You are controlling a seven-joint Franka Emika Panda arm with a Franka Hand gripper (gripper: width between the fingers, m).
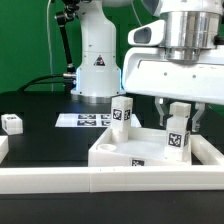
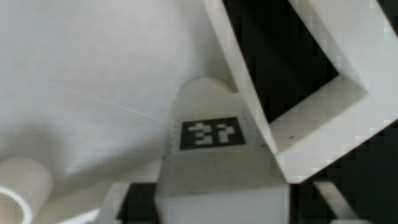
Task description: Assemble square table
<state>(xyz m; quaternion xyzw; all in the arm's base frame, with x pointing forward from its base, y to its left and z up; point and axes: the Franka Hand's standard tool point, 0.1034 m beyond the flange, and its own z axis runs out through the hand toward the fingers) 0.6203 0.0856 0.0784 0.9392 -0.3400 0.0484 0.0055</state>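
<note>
The white square tabletop [image 1: 135, 152] lies tray-side up near the front, right of centre in the exterior view. One white leg [image 1: 122, 112] stands upright at its far left corner. A second tagged leg [image 1: 177, 138] stands upright in the tabletop's right part, and my gripper [image 1: 178, 128] comes down from above and is shut on it, one finger on each side. In the wrist view this leg [image 2: 214, 135] runs between my dark fingers [image 2: 135, 203], its tip towards the tabletop's corner beside the raised rim [image 2: 294, 110]. My gripper [image 2: 222, 208] holds its near end.
A loose white leg [image 1: 12, 123] lies on the black table at the exterior view's left. The marker board [image 1: 85, 120] lies flat behind the tabletop, before the arm's base [image 1: 97, 60]. A long white border rail [image 1: 90, 182] runs along the front.
</note>
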